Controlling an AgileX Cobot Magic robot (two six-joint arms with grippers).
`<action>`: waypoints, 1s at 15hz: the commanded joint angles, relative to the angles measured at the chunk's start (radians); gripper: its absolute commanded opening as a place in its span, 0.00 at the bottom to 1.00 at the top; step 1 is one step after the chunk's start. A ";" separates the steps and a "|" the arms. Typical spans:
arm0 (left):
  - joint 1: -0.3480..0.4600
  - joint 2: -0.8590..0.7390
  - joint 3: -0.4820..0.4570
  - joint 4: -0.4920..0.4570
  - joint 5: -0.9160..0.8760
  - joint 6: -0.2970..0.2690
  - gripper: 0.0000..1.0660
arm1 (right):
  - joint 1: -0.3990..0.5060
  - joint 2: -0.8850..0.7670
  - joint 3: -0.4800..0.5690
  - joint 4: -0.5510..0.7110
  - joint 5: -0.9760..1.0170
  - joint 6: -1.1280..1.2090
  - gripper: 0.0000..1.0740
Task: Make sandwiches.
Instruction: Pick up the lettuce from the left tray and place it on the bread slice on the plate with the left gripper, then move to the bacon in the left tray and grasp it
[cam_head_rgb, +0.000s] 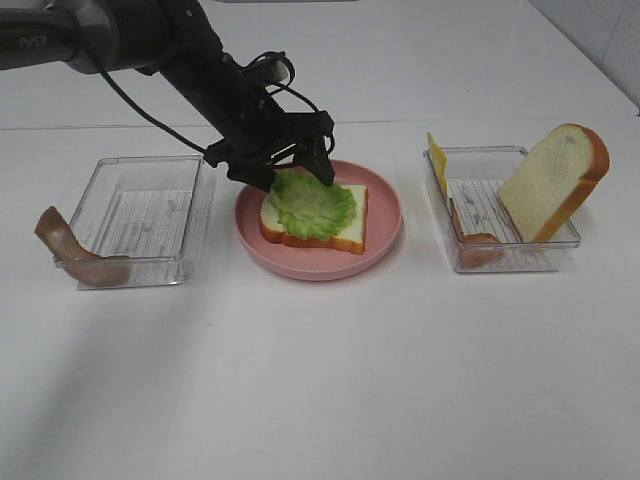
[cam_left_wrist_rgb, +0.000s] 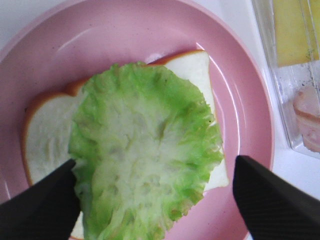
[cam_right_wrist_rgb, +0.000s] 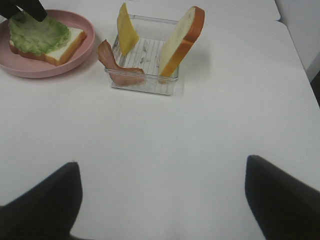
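- While I am watching the high camera, the left tool (cam_head_rgb: 295, 177) is hovering over the far edge of the round pink plate (cam_head_rgb: 385, 215), its fingers spread wide and gripping nothing.
- In the left wrist view those fingers are standing either side of the green lettuce leaf (cam_head_rgb: 310, 203); I cannot tell whether one tip is brushing the leaf's edge.
- The lettuce leaf is lying on a white bread slice (cam_head_rgb: 345, 232) with orange-brown crust, and that slice is resting on the plate in the middle of the bench (cam_head_rgb: 320, 380).
- A clear plastic tray (cam_head_rgb: 195, 215) is sitting left of the plate, with a reddish-brown bacon strip (cam_head_rgb: 75, 255) draping over its near left corner and one end poking outside.
- A second clear tray (cam_head_rgb: 520, 150) is sitting right of the plate, holding a yellow cheese slice (cam_head_rgb: 437, 160) standing on edge at its far left, another bacon strip (cam_head_rgb: 478, 248) at its near left, and a second bread slice (cam_head_rgb: 555, 185) leaning upright at its right side.
- The right tool (cam_right_wrist_rgb: 161, 162) is hanging over bare bench, well apart from the trays, jaws spread wide and carrying nothing.
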 joint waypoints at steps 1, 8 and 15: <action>0.001 -0.028 -0.002 0.043 0.011 -0.006 0.81 | -0.005 -0.013 0.002 -0.004 -0.009 0.006 0.73; 0.001 -0.200 -0.004 0.445 0.270 -0.152 0.80 | -0.005 -0.013 0.002 -0.004 -0.009 0.006 0.73; 0.072 -0.308 -0.001 0.506 0.364 -0.174 0.75 | -0.005 -0.013 0.002 -0.004 -0.009 0.006 0.73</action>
